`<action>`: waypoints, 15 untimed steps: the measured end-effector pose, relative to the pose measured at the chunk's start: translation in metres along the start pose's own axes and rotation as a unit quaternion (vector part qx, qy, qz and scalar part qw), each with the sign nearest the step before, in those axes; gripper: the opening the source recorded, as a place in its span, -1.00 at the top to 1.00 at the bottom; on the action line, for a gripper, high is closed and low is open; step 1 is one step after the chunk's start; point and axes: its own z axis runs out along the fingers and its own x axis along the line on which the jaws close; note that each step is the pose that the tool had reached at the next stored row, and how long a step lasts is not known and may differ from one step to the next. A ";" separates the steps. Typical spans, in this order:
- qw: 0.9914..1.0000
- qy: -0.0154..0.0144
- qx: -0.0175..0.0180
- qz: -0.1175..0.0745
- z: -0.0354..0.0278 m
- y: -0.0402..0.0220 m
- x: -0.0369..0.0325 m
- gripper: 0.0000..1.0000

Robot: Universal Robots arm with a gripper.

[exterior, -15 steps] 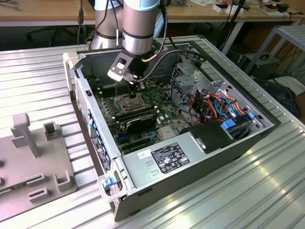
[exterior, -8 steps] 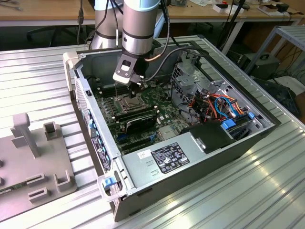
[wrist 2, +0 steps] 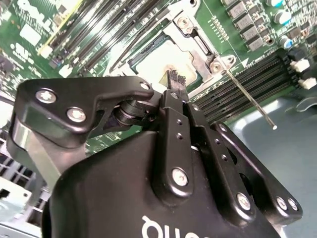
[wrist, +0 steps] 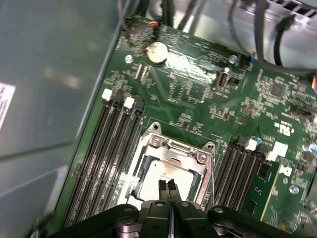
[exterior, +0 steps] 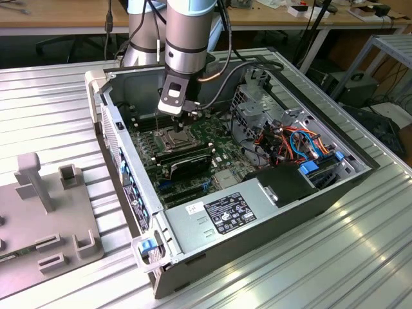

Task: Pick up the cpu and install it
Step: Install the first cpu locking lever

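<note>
Seen from the exterior view, the gripper [exterior: 183, 119] hangs straight down inside the open computer case [exterior: 335, 187], directly above the socket [exterior: 172, 137] on the motherboard [exterior: 212, 161]. From this angle the fingertips blur into the dark socket frame, so neither their gap nor their height above the board can be judged, and the cpu cannot be picked out.

In the second wrist view, the gripper [wrist 2: 173, 79] points down at the socket [wrist 2: 195, 44], and the cpu [wrist 2: 151, 64] shows as a pale silver square lying flat inside the metal frame. The fingertips sit over the chip's near edge. The black gripper body covers much of the socket's near side, so that edge of the chip is hidden. A thin metal lever rod [wrist 2: 250, 99] sticks out beside the memory slots [wrist 2: 247, 74].

In the first wrist view, the gripper [wrist: 167, 186] has its two fingers pressed together with nothing between them, tips over the middle of the cpu [wrist: 158, 176], which lies seated in the socket [wrist: 171, 148]. Being square, the chip offers no long axis. Whether the tips touch its top I cannot tell. Memory slots [wrist: 106, 148] flank the socket on both sides.
</note>
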 end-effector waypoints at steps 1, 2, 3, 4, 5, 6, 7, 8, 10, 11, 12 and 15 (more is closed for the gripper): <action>1.000 0.000 0.000 -0.009 0.0000 0.0000 0.0000 0.79; 1.000 0.001 -0.001 -0.020 0.0000 0.0000 0.0000 0.79; 0.999 0.002 -0.001 -0.037 0.0000 0.0000 0.0000 0.79; 0.999 0.002 -0.001 -0.045 0.0000 0.0000 0.0000 0.79; 0.999 0.003 -0.001 -0.051 0.0000 0.0000 0.0000 0.79; 0.998 0.003 -0.002 -0.059 0.0000 0.0000 0.0000 0.79; 0.998 0.003 -0.002 -0.065 0.0000 0.0000 0.0000 0.79; 0.997 0.004 -0.002 -0.076 0.0000 0.0000 0.0000 0.79; 0.996 0.005 -0.002 -0.092 0.0000 0.0000 0.0000 0.79; 0.995 0.005 -0.003 -0.098 0.0000 0.0000 0.0000 0.79; 0.994 0.005 -0.003 -0.105 0.0000 0.0000 0.0000 0.79; 0.992 0.006 -0.003 -0.123 0.0000 0.0000 0.0000 0.79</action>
